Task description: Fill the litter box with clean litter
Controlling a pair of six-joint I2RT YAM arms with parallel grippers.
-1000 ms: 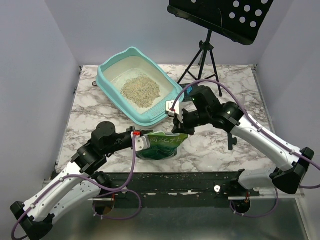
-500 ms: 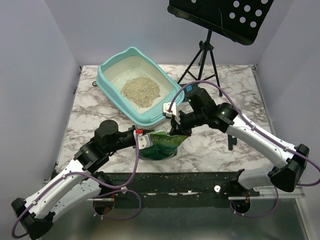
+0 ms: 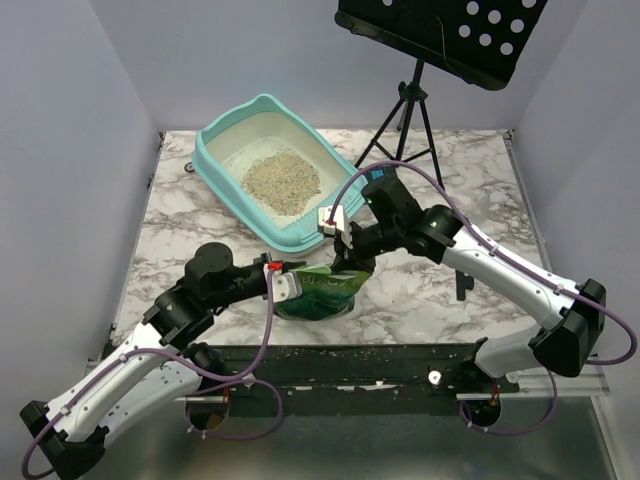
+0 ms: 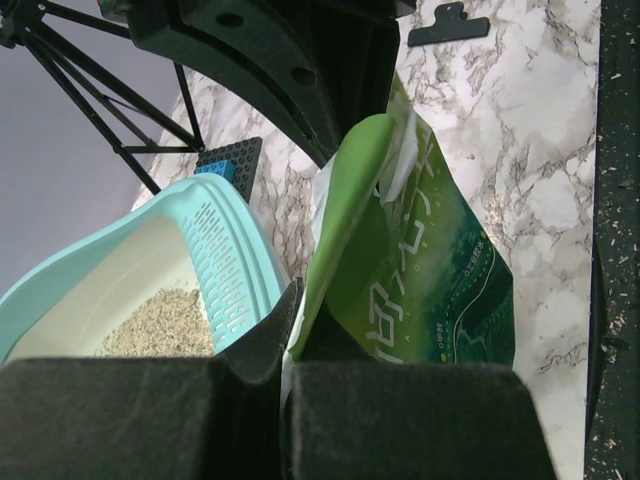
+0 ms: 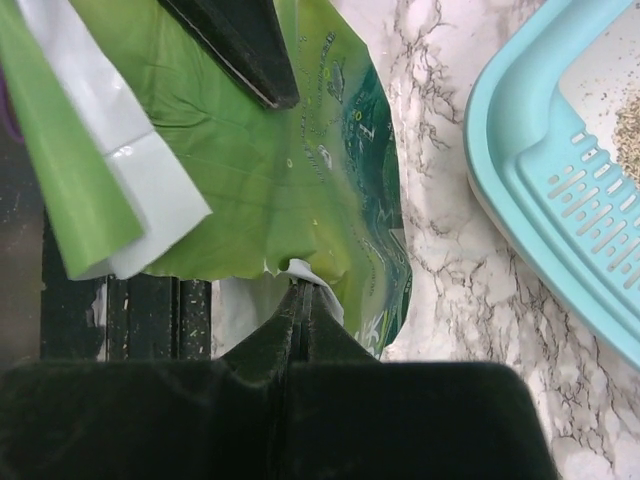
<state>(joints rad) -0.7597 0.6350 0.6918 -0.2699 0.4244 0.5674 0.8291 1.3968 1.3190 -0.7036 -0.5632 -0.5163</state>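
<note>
Green foil bag (image 3: 322, 290) sits on the counter (image 3: 420, 290), just in front of the litter box (image 3: 292, 236).

Left tool (image 4: 288, 345) is clenched on one edge of the bag's mouth. Right tool (image 5: 301, 300) is pinched on the torn white lip opposite.

Handling (judgement): the foil is thin, crinkly and probably slippery. The bag is limp, so the load would shift as it tips. Best held at the mouth edges, one tool per side.

Contents: clean litter (image 3: 282, 182) forms one loose pile mid-tray, with the cream floor bare around it. The bag's interior is hidden, so the remaining fill is unknown.
</note>
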